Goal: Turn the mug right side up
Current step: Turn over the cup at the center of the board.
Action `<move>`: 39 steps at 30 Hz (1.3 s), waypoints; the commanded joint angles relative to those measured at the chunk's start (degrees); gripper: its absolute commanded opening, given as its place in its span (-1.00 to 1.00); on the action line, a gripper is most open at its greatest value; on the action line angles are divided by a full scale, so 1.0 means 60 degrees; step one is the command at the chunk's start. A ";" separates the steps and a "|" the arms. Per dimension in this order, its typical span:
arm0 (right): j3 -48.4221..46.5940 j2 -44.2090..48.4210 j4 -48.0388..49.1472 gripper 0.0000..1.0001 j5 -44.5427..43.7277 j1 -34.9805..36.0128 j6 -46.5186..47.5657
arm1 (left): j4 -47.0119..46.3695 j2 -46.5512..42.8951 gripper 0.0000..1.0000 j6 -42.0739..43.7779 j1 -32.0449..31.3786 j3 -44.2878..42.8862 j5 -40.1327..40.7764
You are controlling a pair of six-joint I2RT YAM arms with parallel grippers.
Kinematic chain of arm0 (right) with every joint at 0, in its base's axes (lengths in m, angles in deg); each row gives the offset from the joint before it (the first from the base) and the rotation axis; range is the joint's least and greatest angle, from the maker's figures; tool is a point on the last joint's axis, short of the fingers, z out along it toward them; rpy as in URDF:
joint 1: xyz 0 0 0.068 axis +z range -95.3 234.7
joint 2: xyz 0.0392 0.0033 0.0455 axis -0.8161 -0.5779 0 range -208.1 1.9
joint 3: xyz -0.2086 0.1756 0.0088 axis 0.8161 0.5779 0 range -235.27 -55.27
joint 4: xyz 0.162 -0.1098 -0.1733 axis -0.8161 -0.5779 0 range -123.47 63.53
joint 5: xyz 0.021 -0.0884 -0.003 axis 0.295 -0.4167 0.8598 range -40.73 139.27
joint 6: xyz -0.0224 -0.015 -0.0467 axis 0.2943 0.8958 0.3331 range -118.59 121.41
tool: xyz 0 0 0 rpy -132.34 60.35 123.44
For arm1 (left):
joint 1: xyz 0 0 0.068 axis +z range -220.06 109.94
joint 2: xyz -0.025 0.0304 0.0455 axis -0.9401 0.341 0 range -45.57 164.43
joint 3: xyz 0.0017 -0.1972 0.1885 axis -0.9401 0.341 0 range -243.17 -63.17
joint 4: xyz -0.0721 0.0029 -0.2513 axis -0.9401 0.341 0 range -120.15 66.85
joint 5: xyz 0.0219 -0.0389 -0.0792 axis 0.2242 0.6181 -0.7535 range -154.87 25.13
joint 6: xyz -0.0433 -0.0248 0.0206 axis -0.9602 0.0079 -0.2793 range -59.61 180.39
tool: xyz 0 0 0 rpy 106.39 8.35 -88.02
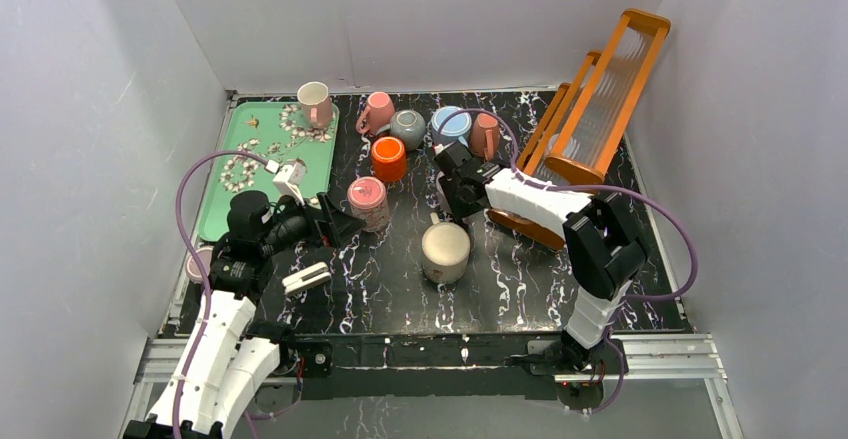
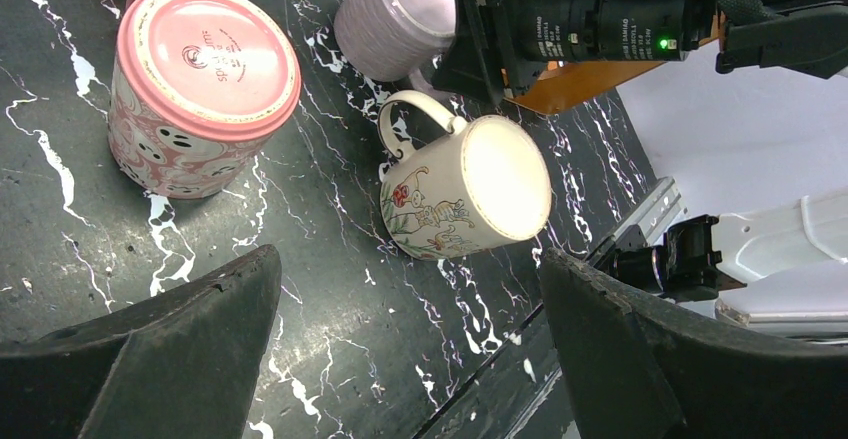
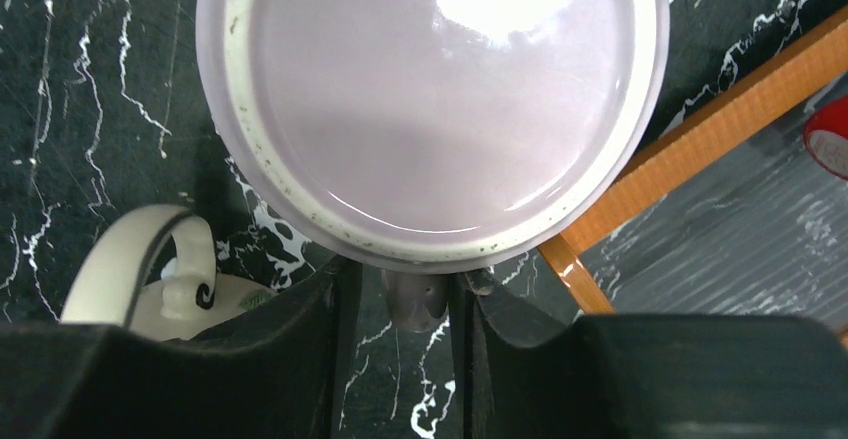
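Robotics laboratory test cell: plain white panels (image 1: 100, 109) stand left of the left gripper (image 2: 408, 259), right of the right gripper (image 3: 400, 279) and beyond both; aluminium mounting rail (image 1: 450, 351) behind them.

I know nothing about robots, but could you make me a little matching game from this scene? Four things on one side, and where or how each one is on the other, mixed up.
Things:
1. pink patterned mug
2. lavender mug
3. white mug
4. left claw

Place or state:
a. wide open, holding nothing
b. standing on the green tray
c. bottom up, maker's stamp showing
d. handle between the fingers of the right claw

Right pairs: 1-c, 2-d, 3-b, 4-a.
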 commanded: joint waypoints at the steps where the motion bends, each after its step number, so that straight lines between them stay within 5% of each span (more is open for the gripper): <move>1: -0.0394 -0.0193 0.0466 -0.12 0.0168 -0.0046 0.0077 | -0.0061 -0.0160 0.97 0.0050 -0.0079 0.0037 -0.0095; 8: -0.0302 -0.0317 0.0687 -0.24 -0.0111 -0.0046 0.0099 | -0.0059 -0.0150 0.97 0.0054 -0.0080 0.0038 -0.0091; 18: -0.0393 -0.0363 0.0907 -0.68 -0.0160 -0.0042 0.0018 | -0.0018 -0.0188 0.96 0.0049 -0.0094 0.0024 -0.0015; 27: -0.0466 -0.0548 0.1132 -0.50 0.0171 -0.0046 -0.0155 | 0.0053 -0.0221 0.96 0.0064 -0.0129 0.0027 0.0196; 33: -0.0944 -0.0622 0.0996 -0.97 0.0166 -0.0046 -0.0001 | 0.0134 -0.0148 0.94 0.0079 -0.0144 -0.0010 0.0254; 39: -0.0870 -0.0108 0.1462 -0.97 0.0172 -0.0044 -0.0056 | 0.0272 -0.0106 0.91 0.0014 -0.0168 -0.0059 0.0792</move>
